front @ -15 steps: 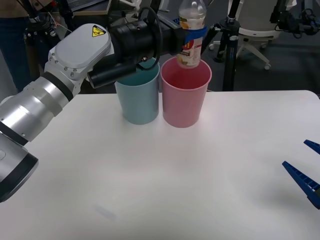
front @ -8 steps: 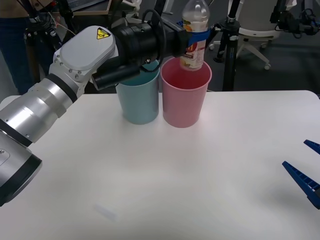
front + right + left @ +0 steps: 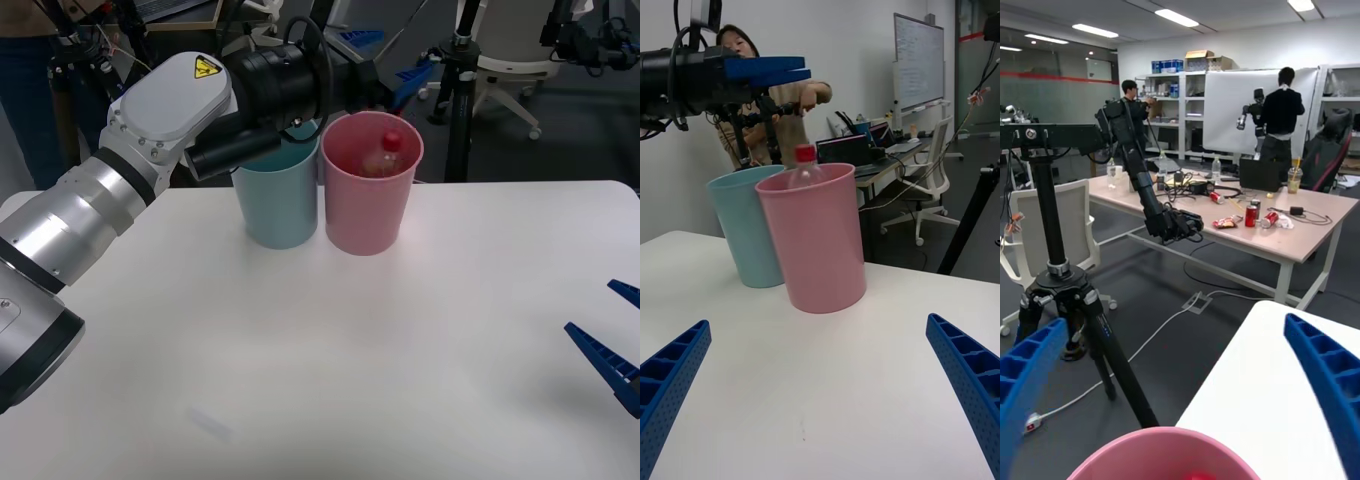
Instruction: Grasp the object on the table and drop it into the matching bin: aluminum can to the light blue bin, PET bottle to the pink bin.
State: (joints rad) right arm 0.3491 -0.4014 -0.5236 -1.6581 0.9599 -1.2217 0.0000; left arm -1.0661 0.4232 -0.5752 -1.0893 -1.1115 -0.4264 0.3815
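The PET bottle (image 3: 383, 157), clear with a red cap, stands inside the pink bin (image 3: 368, 205) at the back of the white table (image 3: 400, 360); its cap (image 3: 805, 154) pokes just above the pink bin's rim (image 3: 816, 240). My left gripper (image 3: 385, 57) hangs open above that bin with nothing between its blue fingers; the pink rim (image 3: 1161, 448) lies right under the left gripper (image 3: 1174, 322). The light blue bin (image 3: 277, 195) touches the pink one on its left side. My right gripper (image 3: 590, 305) waits open low over the table's right edge.
The light blue bin (image 3: 745, 225) and pink bin stand side by side near the table's far edge. Black tripods (image 3: 458, 90) and an office chair (image 3: 510, 50) stand on the floor behind the table. The left arm's big white and black links (image 3: 170, 110) reach over the table's left rear.
The left gripper's fingers have opened and the bottle has fallen from them into the pink bin. The left arm has barely moved since half a second ago. The right arm is still.
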